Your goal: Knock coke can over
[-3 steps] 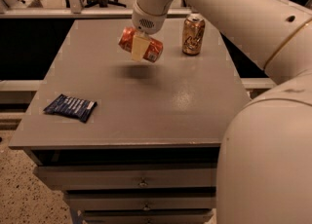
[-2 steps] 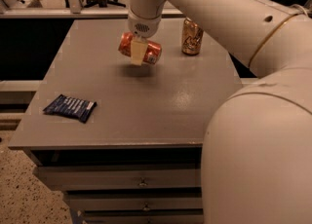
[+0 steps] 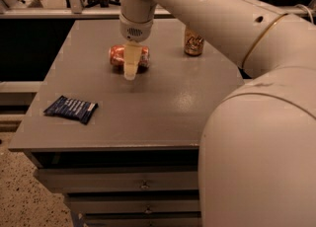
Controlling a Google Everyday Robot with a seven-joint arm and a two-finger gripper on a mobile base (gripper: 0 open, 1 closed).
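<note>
The coke can [image 3: 117,55], red-orange with white lettering, lies on its side on the grey table [image 3: 163,107], towards the back left of the middle. My gripper [image 3: 131,67] comes straight down from above and straddles the can's middle. One pale finger [image 3: 130,63] crosses the front of the can and its tip is above the table; the other finger is hidden behind the can. The gripper is open.
A gold-brown can [image 3: 194,41] stands upright at the back right of the table. A dark blue snack packet [image 3: 71,108] lies flat near the front left edge. My large white arm [image 3: 256,122] fills the right side. Drawers [image 3: 143,185] sit under the tabletop.
The gripper has come down and moved left with the coke can. The can was held tilted above the table; now it lies on its side on the surface.
</note>
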